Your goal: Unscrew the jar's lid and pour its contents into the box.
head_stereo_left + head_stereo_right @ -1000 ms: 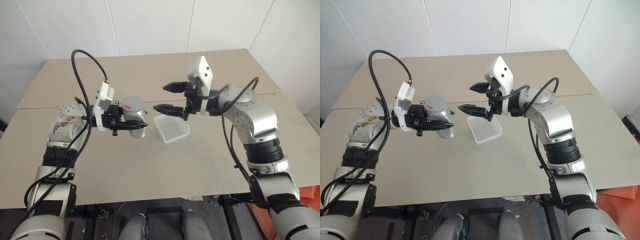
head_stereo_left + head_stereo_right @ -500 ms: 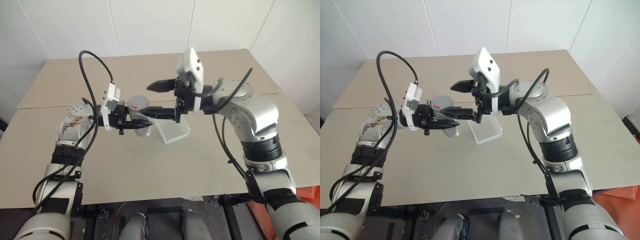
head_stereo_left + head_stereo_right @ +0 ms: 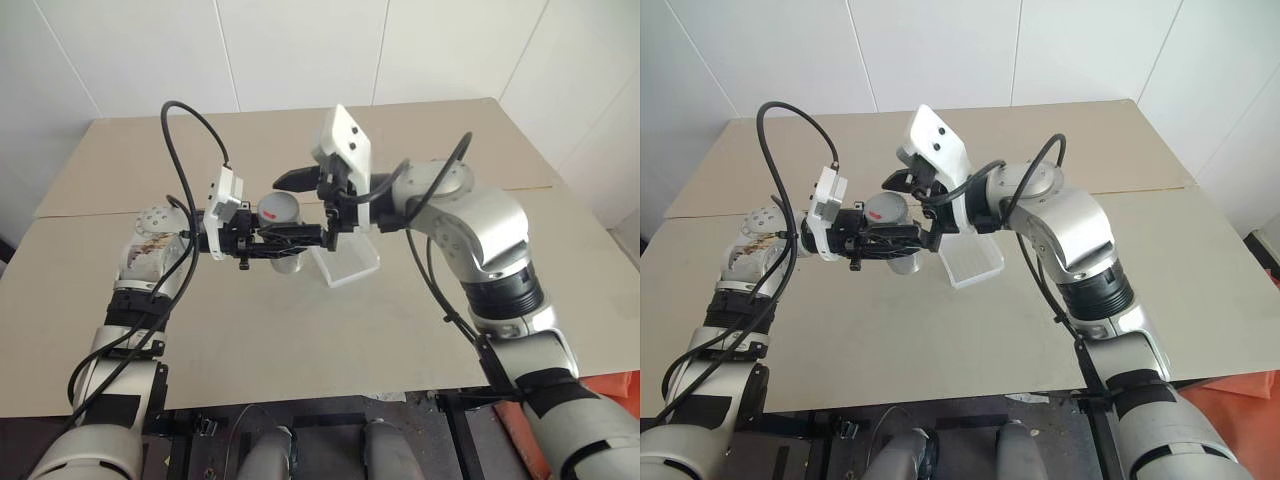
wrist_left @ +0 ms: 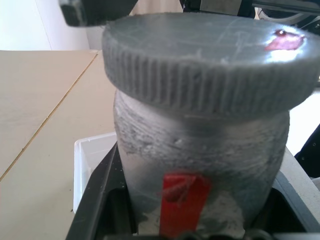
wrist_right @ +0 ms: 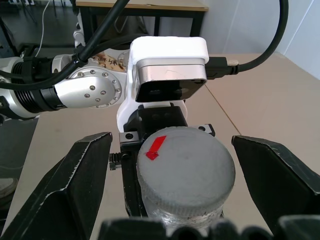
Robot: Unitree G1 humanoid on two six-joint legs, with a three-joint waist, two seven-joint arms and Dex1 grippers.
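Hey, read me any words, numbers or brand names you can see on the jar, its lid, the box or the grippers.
None: no view shows readable text.
The lid: a plain red mark on top, no letters.
The jar: a red label strip on its side, blank as far as it shows.
The box: clear plastic, no print visible.
The left gripper and right gripper: no lettering visible.

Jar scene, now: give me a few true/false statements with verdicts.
1. The left claw is shut on the jar. True.
2. The lid is off the jar. False: it sits on the jar.
3. The right claw is open, one finger on each side of the lid. True.
4. The box is held by the right claw. False: it lies on the table.
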